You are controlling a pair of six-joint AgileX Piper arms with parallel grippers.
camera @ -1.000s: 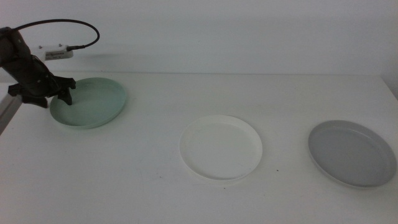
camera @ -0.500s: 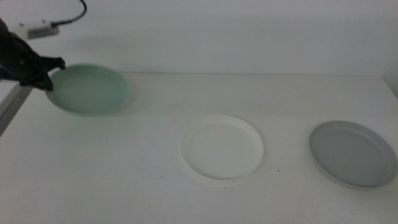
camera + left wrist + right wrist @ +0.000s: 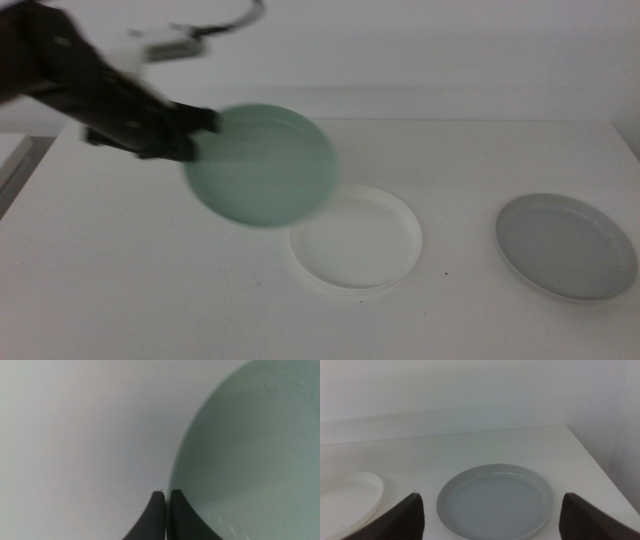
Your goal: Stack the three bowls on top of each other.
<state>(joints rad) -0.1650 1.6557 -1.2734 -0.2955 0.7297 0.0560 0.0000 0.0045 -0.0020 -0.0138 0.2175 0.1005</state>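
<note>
rim-only pinch: left end effector (image 3: pixel 196 135) clamps mint green bowl (image 3: pixel 265 165) airborne near white bowl (image 3: pixel 356 238); we judge slippage likely.

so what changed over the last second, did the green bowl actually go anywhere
Yes. The left hand, shut on the rim of the mint green bowl, has lifted it off the table's far left and carried it right, so it now overlaps the far-left edge of the white bowl. The white bowl and grey bowl have not moved. The right hand waits open near the grey bowl.
</note>
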